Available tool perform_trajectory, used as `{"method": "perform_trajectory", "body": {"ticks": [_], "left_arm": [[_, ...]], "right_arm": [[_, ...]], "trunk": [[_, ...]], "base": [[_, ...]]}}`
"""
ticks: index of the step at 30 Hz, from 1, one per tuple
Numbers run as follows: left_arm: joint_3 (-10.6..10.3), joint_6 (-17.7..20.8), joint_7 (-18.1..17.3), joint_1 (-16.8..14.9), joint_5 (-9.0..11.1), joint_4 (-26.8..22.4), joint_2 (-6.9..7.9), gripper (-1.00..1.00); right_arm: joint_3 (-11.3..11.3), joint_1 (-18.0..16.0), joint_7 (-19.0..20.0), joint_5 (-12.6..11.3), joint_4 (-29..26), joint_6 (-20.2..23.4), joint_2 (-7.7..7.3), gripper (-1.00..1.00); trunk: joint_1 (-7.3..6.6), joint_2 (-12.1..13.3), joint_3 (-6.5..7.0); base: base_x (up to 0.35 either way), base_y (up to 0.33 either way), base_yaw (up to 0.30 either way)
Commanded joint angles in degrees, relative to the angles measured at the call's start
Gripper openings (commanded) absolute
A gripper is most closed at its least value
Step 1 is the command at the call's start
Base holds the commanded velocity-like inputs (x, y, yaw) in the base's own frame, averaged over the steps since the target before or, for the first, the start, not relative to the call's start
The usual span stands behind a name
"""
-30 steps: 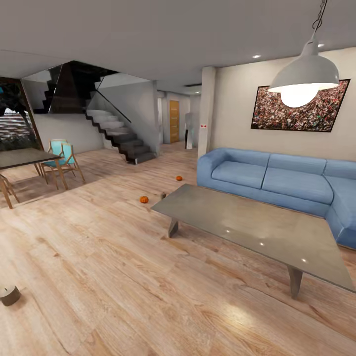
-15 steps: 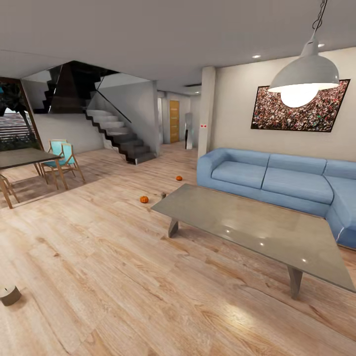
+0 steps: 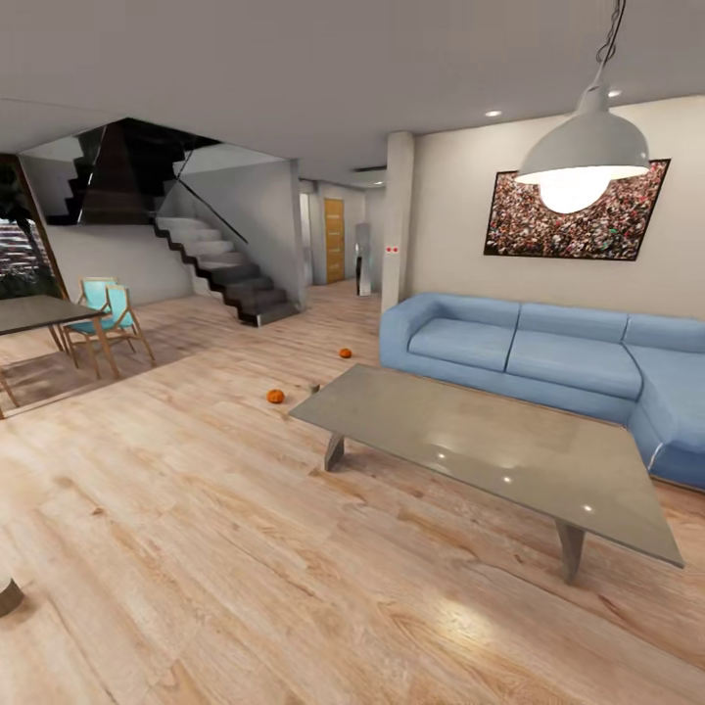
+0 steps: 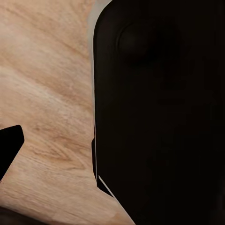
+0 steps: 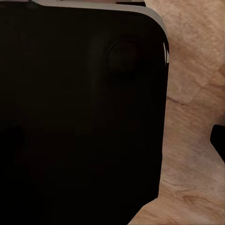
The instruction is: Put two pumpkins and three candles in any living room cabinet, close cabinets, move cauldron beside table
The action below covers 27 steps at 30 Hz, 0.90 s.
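Note:
Two small orange pumpkins lie on the wood floor beyond the grey coffee table point(image 3: 490, 452): the nearer pumpkin point(image 3: 276, 396) off its far left corner, the farther pumpkin point(image 3: 345, 352) near the sofa's end. A tiny dark stub point(image 3: 314, 388) stands between them, too small to identify. A pale stubby candle point(image 3: 5, 593) is cut off by the head view's bottom-left edge. The cabinet is out of view. In the left wrist view one dark fingertip point(image 4: 9, 147) pokes in over the floor, and likewise a fingertip point(image 5: 219, 140) in the right wrist view. Neither shows how the jaws stand.
A blue corner sofa point(image 3: 548, 357) stands behind the coffee table, with a white pendant lamp point(image 3: 580, 157) hanging above. At the left are a dark dining table point(image 3: 34, 313) and teal chairs point(image 3: 106, 308). Stairs point(image 3: 230, 274) rise at the back. A dark robot panel point(image 4: 159, 112) blocks much of each wrist view.
The whole head view has shifted a little left, so the camera has moved. The candle at the bottom left has slid almost off the picture's edge. The things themselves stay put.

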Motion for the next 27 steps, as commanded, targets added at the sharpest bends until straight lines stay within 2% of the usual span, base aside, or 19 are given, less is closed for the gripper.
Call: {"method": "perform_trajectory", "body": {"ticks": [1, 27], "left_arm": [[0.0, 0.0, 0.1, 0.0, 0.2, -0.1, -0.11, 1.00], [-0.2, -0.1, 0.1, 0.0, 0.2, -0.2, 0.05, 1.00]], "right_arm": [[0.0, 0.0, 0.1, -0.1, 0.1, -0.2, -0.01, 1.00], [-0.1, 0.0, 0.0, -0.2, 0.1, -1.2, -0.01, 1.00]], "trunk": [[0.00, 0.0, -0.04], [0.00, 0.0, -0.04]], "base": [[0.000, 0.000, -0.261], [0.000, 0.000, -0.278]]}}
